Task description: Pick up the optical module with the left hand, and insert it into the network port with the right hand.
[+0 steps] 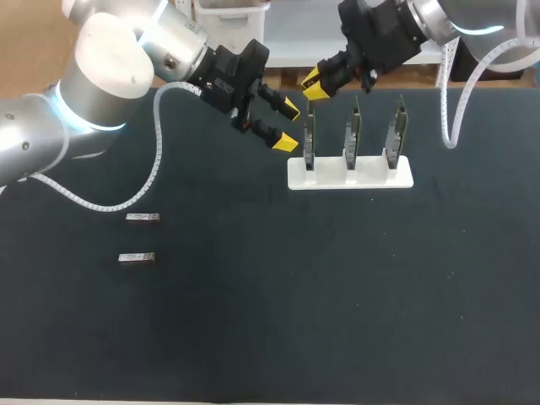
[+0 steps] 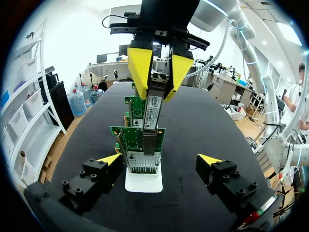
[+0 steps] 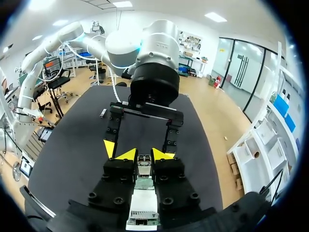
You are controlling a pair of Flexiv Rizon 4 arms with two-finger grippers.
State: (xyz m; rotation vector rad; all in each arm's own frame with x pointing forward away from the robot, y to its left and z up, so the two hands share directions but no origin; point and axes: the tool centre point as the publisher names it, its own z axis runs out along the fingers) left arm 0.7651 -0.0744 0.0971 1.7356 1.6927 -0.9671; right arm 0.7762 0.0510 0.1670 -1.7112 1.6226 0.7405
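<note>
Optical module [image 2: 151, 110] hangs upright, pinched from two sides between the yellow fingertips [image 2: 139, 67] of the right jaws. Its lower end is at the network port [image 2: 149, 141] on the nearest circuit card [image 2: 124, 134]; how deep it sits there cannot be told.

The dark bench [image 1: 295, 321] carries everything. The left arm [image 1: 101, 76] comes in from the left side and the right arm [image 1: 447, 17] from the far right corner. Both end close to the white stand [image 1: 350, 177].

The left jaws are spread wide and hold nothing. In the head view their tips sit just beside the stand's left end, and in the left wrist view they flank the stand on either side without touching it. In the right wrist view the module's silver body lies between the right jaws' own fingertips, touching both.

The stand holds three cards upright in a row, and the right jaws are above the leftmost one. Two spare modules [image 1: 143, 218] lie flat on the bench, well apart from the stand, towards the left arm's side.
</note>
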